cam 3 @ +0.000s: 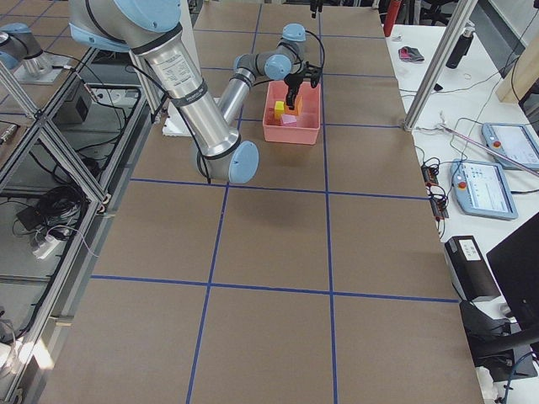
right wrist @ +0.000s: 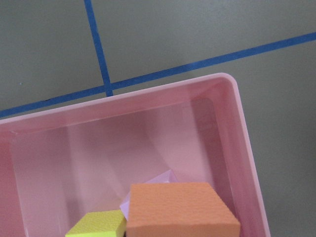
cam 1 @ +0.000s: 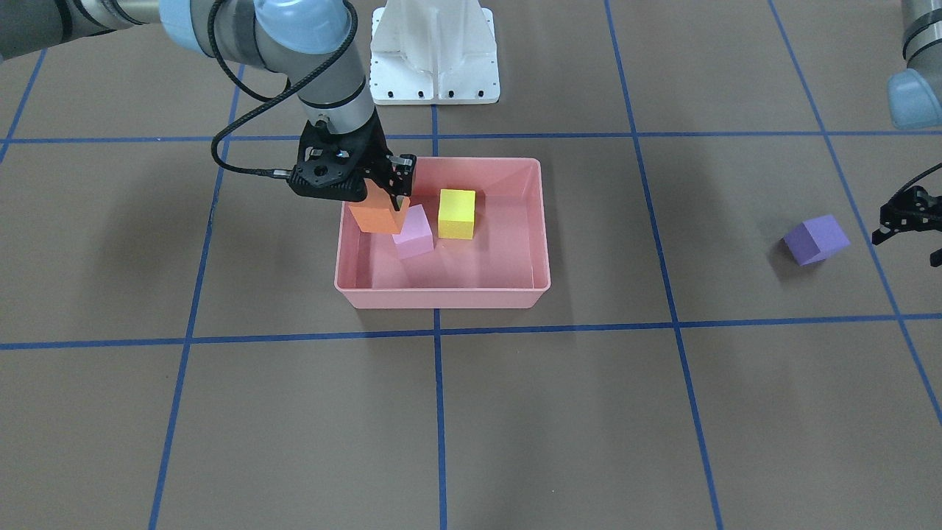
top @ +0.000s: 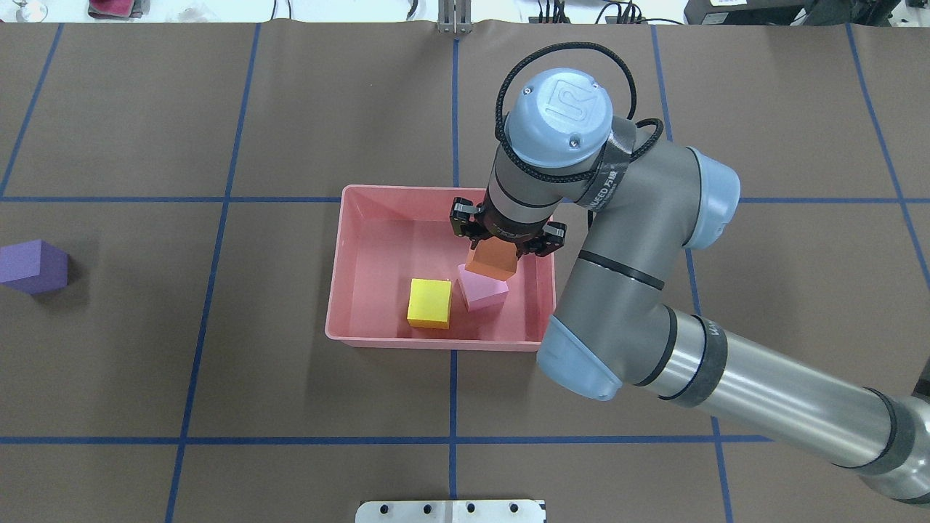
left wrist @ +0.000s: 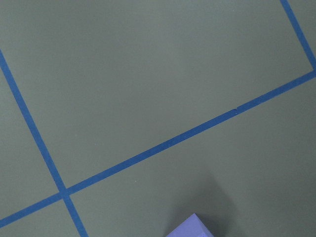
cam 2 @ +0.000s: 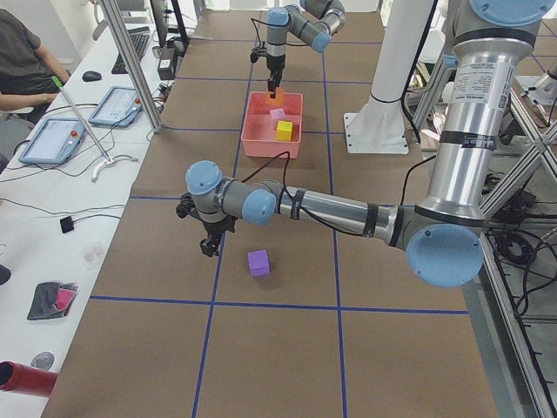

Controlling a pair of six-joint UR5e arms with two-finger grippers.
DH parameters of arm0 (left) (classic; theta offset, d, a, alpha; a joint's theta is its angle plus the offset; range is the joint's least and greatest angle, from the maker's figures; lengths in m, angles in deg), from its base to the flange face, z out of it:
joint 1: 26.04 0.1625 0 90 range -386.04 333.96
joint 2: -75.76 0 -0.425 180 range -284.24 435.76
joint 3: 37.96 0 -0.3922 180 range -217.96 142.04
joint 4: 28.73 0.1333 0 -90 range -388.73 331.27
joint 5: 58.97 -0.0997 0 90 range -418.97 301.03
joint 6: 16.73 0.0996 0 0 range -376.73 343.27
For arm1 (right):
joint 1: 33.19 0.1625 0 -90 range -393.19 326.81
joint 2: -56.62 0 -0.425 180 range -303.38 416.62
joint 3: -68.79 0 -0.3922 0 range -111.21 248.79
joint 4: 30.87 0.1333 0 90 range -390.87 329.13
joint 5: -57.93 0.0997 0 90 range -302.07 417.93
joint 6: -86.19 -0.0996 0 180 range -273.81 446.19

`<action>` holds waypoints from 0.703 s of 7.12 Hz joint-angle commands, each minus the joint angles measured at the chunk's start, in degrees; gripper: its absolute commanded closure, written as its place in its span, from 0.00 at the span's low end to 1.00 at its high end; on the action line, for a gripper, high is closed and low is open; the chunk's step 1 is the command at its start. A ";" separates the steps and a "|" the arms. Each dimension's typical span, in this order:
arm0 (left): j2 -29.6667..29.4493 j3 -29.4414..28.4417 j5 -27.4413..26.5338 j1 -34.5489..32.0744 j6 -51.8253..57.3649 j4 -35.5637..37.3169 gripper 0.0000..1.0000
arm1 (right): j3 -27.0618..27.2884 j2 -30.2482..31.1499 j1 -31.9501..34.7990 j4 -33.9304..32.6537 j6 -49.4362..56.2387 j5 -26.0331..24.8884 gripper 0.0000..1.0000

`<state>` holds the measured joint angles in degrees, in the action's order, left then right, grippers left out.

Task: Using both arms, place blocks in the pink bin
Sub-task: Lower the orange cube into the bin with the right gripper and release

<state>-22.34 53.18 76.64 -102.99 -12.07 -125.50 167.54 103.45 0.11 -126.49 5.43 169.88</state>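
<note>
overhead exterior view: the right hand (top: 501,253) is down inside the pink bin (top: 349,240), its fingers clenched on the orange block (top: 492,261). the block hangs tilted just over the light pink-lilac block (top: 483,292) — whether the two touch, i cannot tell. the yellow block (top: 429,303) lies on the bin floor just beside the lilac one. the purple block (top: 33,266) sits on the worktop (top: 218,363), well apart from the bin. the left hand (cam 1: 907,221) is near it, cut by the edge of the front-facing view, but its fingers are open.

i judge the step in hand is the drop of the third block — two are in, one waits outside. next the right hand should let go of the orange block, better a little aside from the lilac one so it does not tumble, and then rise out. the left hand must come over the purple block and grasp it.
</note>
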 commanded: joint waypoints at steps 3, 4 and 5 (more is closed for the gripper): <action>1.58 0.09 0.09 0.04 -0.18 -0.53 0.08 | -12.61 -5.88 -0.87 8.97 -0.98 -0.33 1.00; 3.25 0.09 0.09 0.22 -0.44 -3.58 0.04 | -13.23 -6.23 -0.87 9.06 -0.81 -0.51 1.00; 6.22 -0.60 0.09 0.48 -0.62 -6.92 0.04 | -14.37 -7.01 -0.87 9.14 -0.80 -1.38 0.96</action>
<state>-19.04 53.01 76.72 -102.76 -12.48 -128.94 154.44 97.24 -0.75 -117.55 4.55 169.22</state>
